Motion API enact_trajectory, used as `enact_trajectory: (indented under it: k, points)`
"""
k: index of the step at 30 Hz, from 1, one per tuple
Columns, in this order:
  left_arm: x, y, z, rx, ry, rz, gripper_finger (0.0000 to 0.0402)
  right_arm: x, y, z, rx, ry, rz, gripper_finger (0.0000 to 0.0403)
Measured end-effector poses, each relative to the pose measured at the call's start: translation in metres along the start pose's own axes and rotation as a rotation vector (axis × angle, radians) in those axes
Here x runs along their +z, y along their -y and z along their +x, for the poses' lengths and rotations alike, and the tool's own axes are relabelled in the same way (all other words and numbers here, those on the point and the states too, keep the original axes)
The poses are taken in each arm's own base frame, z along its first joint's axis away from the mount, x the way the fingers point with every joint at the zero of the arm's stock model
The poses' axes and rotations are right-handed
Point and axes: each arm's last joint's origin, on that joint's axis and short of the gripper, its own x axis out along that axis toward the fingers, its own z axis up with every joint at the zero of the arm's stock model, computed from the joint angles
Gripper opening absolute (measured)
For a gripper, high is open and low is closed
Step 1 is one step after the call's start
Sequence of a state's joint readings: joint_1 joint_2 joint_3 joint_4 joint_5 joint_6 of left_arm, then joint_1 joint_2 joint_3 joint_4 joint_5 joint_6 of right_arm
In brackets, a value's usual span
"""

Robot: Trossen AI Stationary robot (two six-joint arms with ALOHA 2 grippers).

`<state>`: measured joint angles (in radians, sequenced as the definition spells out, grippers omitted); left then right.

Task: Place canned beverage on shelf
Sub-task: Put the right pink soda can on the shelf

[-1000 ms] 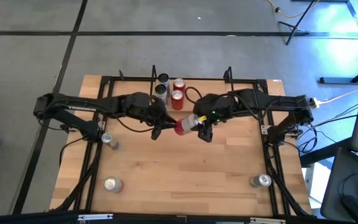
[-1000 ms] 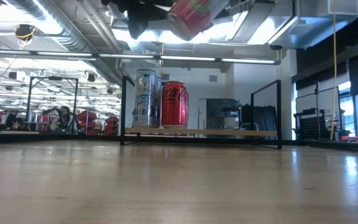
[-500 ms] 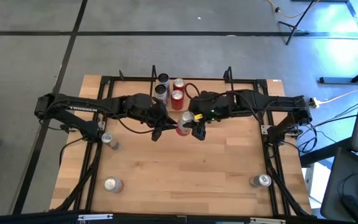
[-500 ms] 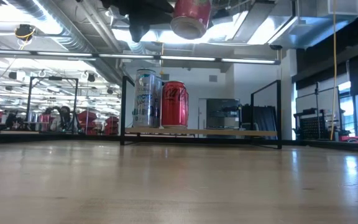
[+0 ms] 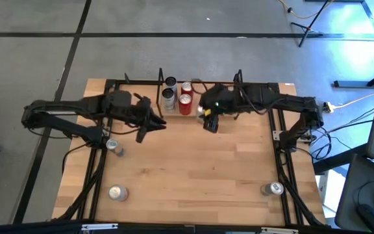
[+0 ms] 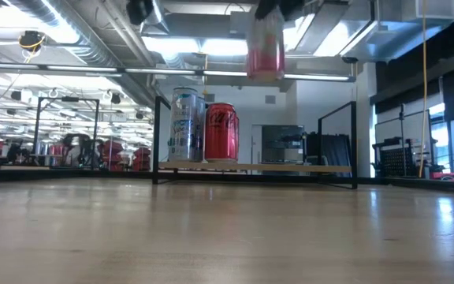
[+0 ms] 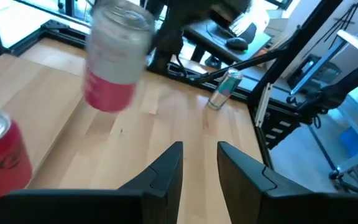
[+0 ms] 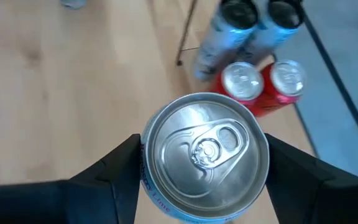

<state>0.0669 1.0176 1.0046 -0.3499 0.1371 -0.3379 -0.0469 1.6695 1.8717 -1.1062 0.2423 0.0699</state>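
Observation:
My right gripper (image 5: pixel 209 121) is shut on a pink-and-white can (image 6: pixel 265 49) with a silver top (image 8: pixel 204 146). It holds the can high over the table, by the near edge of the shelf (image 6: pixel 290 167) and right of the cans standing on the board. On the shelf stand two tall silver cans (image 8: pixel 229 31) and two red cans (image 8: pixel 244 84), on their bases. My left gripper (image 5: pixel 144 128) is nearly shut and empty, left of the shelf, its fingers (image 7: pixel 169 168) pointing toward the held can (image 7: pixel 114 59). My right gripper pinches the can's side wall just below its top rim (image 8: pixel 149 163) between its two fingers, one on each side. The fingers (image 8: pixel 120 171) come from above, pointing down. The can hangs upright, lifted clear, higher than the tops of the cans on the shelf.
Loose cans stand on the table at the left (image 5: pixel 115 147), near left (image 5: pixel 117 193) and near right (image 5: pixel 273 189). Black rails (image 5: pixel 99 169) run along both table sides. The shelf board right of the red can (image 6: pixel 221 132) shows bare wood (image 6: pixel 306 167).
My right gripper has carried the can toward the table's far edge, to the shelf, and turned it from tilted to upright. My left gripper has drawn back from the can toward the table's left edge.

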Motion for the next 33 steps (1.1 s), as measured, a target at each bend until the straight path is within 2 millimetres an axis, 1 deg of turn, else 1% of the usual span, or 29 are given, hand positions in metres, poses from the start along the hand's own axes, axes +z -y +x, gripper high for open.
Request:
enact_trajectory:
  k: [2, 6, 11, 14, 18, 21, 26, 31, 33]
  points:
    - [-0.002, 0.000, -0.007, 0.024, -0.010, -0.007, 0.0094, 0.001, 0.013, 0.008, -0.025, -0.003, -0.005, 0.0250]
    - [-0.003, 0.000, -0.017, 0.064, -0.001, -0.030, 0.0094, -0.003, 0.041, 0.036, -0.044, 0.005, 0.014, 0.0250]
    - [-0.002, 0.000, -0.019, 0.069, 0.009, -0.035, 0.0094, -0.019, 0.071, 0.072, -0.040, 0.011, 0.063, 0.0250]
    - [-0.002, -0.001, -0.019, 0.081, 0.012, -0.047, 0.0094, -0.033, 0.086, 0.088, -0.035, -0.010, 0.080, 0.0250]
    - [-0.003, -0.001, -0.019, 0.096, 0.014, -0.055, 0.0094, -0.047, 0.104, 0.108, -0.033, 0.026, 0.126, 0.0250]
    - [-0.003, -0.001, -0.019, 0.097, 0.013, -0.071, 0.0094, -0.057, 0.116, 0.118, -0.036, 0.035, 0.154, 0.0250]
    - [-0.003, -0.001, -0.019, 0.098, 0.015, -0.075, 0.0094, -0.065, 0.130, 0.126, -0.057, 0.071, 0.179, 0.0250]
    - [-0.002, -0.001, -0.019, 0.099, 0.017, -0.074, 0.0094, -0.072, 0.140, 0.135, -0.059, 0.074, 0.186, 0.0250]
    - [-0.002, -0.001, -0.019, 0.100, 0.018, -0.074, 0.0094, -0.074, 0.141, 0.140, -0.050, 0.057, 0.189, 0.0250]
